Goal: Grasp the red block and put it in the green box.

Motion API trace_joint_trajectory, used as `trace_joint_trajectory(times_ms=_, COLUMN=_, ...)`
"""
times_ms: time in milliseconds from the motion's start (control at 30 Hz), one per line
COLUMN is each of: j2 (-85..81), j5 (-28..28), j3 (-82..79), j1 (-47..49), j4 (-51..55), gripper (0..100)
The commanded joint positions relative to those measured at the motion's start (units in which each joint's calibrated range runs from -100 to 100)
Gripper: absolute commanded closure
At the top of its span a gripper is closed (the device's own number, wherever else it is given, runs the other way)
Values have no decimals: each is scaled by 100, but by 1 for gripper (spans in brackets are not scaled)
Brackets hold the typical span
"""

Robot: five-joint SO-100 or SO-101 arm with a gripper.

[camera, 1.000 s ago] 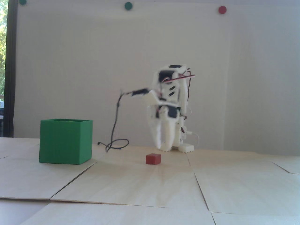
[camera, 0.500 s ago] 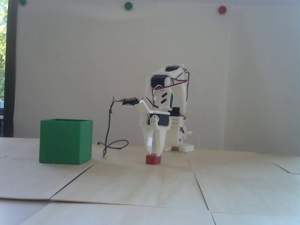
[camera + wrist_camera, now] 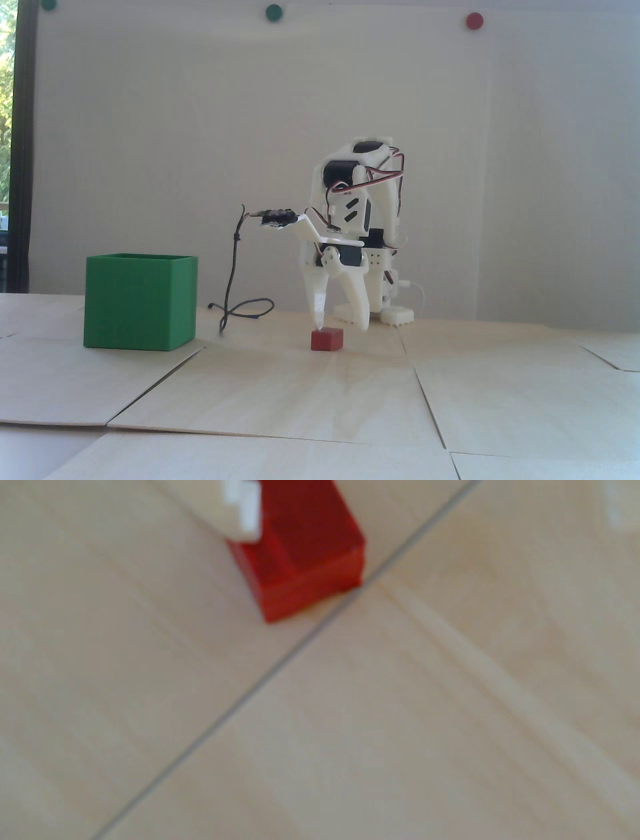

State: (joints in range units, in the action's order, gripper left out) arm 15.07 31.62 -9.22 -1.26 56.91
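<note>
Fixed view: I saw red block (image 3: pixel 327 339) on wooden table (image 3: pixel 310 400), well right of green box (image 3: pixel 140 301). Behind it, gripper (image 3: pixel 341 320) spread wide, holding nothing; left fingertip (image 3: pixel 318 315) just above block's left edge, right finger off to side. Wrist view, blurred: fingertip (image 3: pixel 242 514) at block (image 3: pixel 308 552).

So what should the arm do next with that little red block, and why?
Probably lower a little so the fingers straddle the red block, then close. The tool is open just above the block, one fingertip at its top edge, the other out to the side. The block sits on the table, not in the green box.
</note>
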Motion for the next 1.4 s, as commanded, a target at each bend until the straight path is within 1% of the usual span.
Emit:
trace_joint_trajectory(times_ms=0, j2=-129, j5=3, j3=505, j1=-79, j4=684, gripper=63)
trace_joint_trajectory(times_ms=200, j2=-216, j5=3, j3=2093, j1=-87, j4=2556, gripper=63)
trace_joint_trajectory(times_ms=333, j2=-169, j5=3, j3=2635, j1=-87, j4=2960, gripper=63)
trace_joint_trajectory(times_ms=433, j2=-161, j5=3, j3=2679, j1=-71, j4=2960, gripper=63)
trace_joint_trajectory(times_ms=600, j2=21, j5=3, j3=2289, j1=-23, j4=2910, gripper=63)
trace_joint_trajectory(times_ms=867, j2=976, j5=-2, j3=1934, j1=-79, j4=1873, gripper=63)
trace_joint_trajectory(times_ms=1100, j2=1616, j5=-44, j3=1951, j1=-47, j4=1797, gripper=63)
trace_joint_trajectory(times_ms=1367, j2=1813, j5=-7, j3=1951, j1=-7, j4=1797, gripper=63)
